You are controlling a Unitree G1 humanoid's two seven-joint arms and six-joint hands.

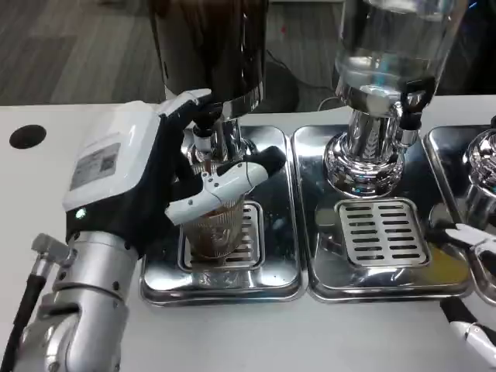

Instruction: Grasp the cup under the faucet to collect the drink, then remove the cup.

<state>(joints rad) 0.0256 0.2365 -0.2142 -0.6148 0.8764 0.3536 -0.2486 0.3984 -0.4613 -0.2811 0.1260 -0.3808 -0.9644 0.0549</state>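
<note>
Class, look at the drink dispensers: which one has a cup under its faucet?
The dark dispenser, where the left hand is at the faucet above the cup; the clear dispenser stands over a bare grate.

A white table [256, 341] runs across the view, its near strip bare along the bottom edge and its far edge meeting a grey floor [70, 54] beyond. On its left side, near the far edge, sits a dark round hole [27, 136]. 3 polished steel drip trays stand directly on the table, side by side and almost touching: the left tray [225, 285] carries a slotted grille, partly hidden; the middle tray [381, 283] has its own slotted grille [384, 232] in plain sight; the right tray [457, 147] is cut off by the picture's edge.
</note>
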